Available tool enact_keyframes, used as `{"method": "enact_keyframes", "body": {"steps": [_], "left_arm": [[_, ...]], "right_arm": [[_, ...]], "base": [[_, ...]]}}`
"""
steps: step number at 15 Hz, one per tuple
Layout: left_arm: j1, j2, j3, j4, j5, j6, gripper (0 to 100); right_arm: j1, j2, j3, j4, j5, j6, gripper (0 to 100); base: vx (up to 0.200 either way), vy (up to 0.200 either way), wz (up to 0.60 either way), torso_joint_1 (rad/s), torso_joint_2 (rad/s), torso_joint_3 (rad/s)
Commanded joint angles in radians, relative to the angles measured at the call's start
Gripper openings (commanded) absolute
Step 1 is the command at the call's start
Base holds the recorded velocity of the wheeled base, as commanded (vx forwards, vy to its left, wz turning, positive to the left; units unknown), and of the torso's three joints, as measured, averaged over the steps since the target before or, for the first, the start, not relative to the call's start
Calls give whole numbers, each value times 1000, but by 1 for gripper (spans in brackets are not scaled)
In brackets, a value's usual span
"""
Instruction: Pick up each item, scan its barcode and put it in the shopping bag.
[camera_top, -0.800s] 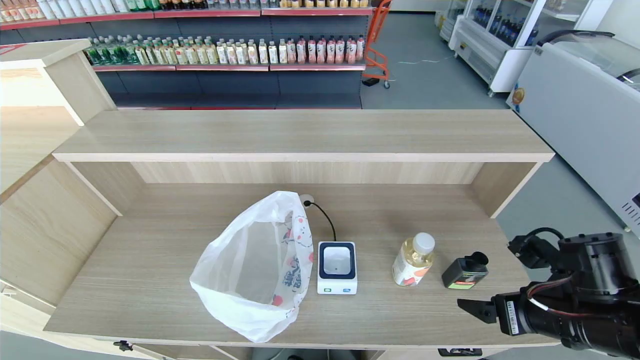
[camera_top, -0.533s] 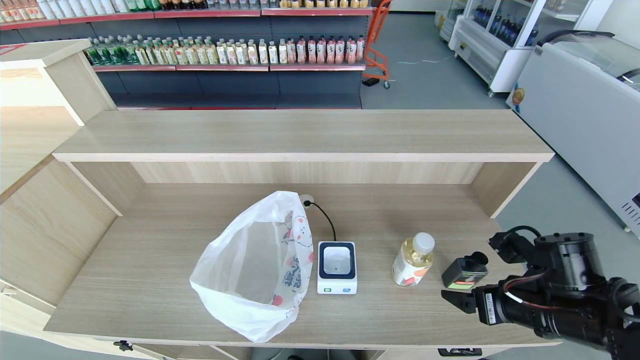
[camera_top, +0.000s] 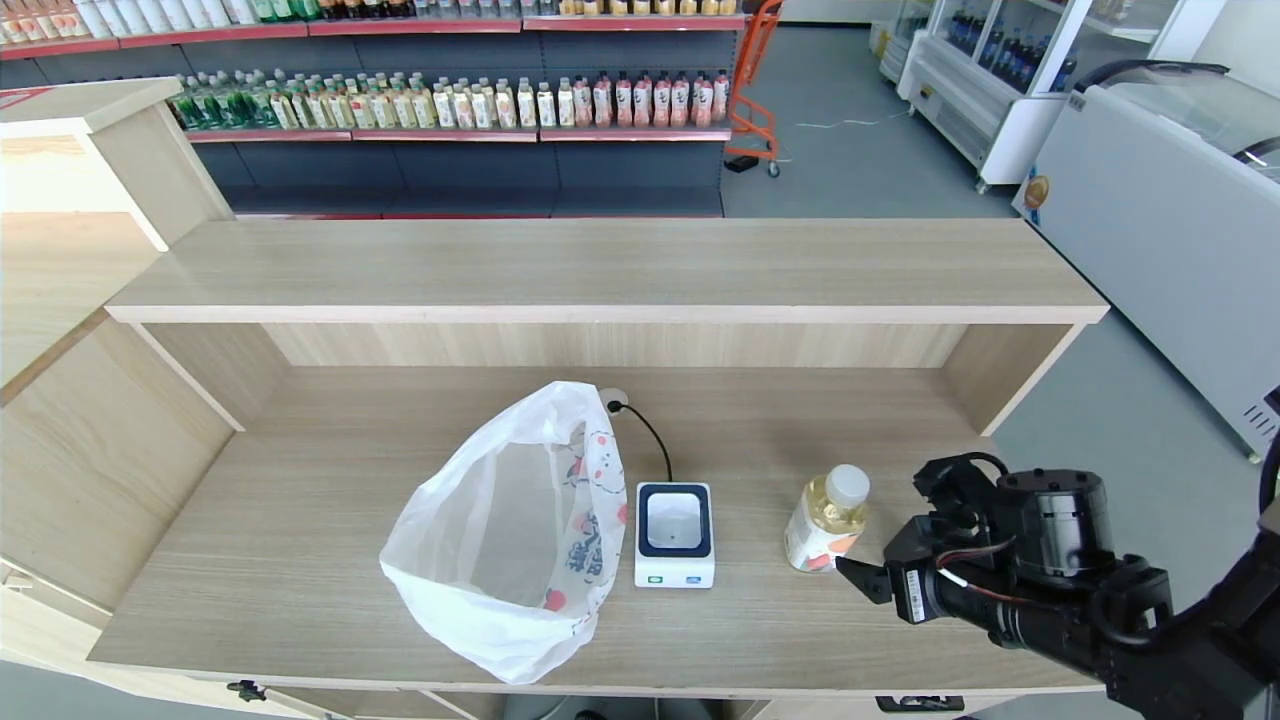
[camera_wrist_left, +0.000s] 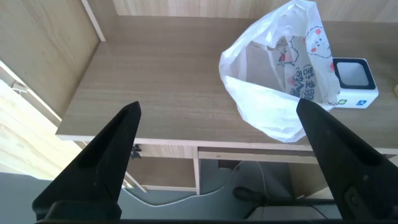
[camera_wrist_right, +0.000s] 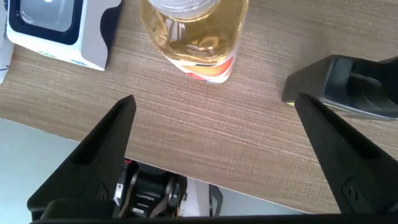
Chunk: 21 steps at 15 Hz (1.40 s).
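Note:
A white shopping bag stands open at the counter's middle, also in the left wrist view. To its right is the white scanner with a dark window. Further right stands a bottle of yellow drink with a white cap, its lower part showing close by. A black item lies right of the bottle; my right arm largely hides it in the head view. My right gripper hangs open just over the counter by these two, nothing held. My left gripper is open off the counter's front left.
The wooden counter has side walls and a raised ledge along the back. The scanner's black cable runs to the back wall. Bare counter lies left of the bag. Store shelves and freezers stand beyond.
My right arm has moved left over the counter, from the front right corner to beside the bottle, and now covers the black item in the head view. Bag, scanner and bottle have stayed put.

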<state>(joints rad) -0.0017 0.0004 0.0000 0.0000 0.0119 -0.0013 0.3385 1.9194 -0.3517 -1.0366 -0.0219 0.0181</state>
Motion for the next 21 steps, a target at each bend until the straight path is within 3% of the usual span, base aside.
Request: {"method": "enact_keyframes", "body": {"steps": [1, 6, 15, 21], "left_arm": [[0, 0, 0, 0, 2, 0, 100], [0, 0, 0, 0, 0, 0, 100], [0, 0, 0, 0, 0, 0, 100], [0, 0, 0, 0, 0, 0, 100]], "right_arm": [[25, 79, -7, -43, -4, -1, 100], [43, 156, -93, -89, -58, -17, 100], [56, 305, -216, -220, -61, -87, 100], [71, 369, -308, -226, -59, -93, 100]], "base": [[0, 0, 0, 0, 0, 0], [0, 0, 0, 0, 0, 0], [0, 0, 0, 0, 0, 0], [0, 0, 0, 0, 0, 0]]}}
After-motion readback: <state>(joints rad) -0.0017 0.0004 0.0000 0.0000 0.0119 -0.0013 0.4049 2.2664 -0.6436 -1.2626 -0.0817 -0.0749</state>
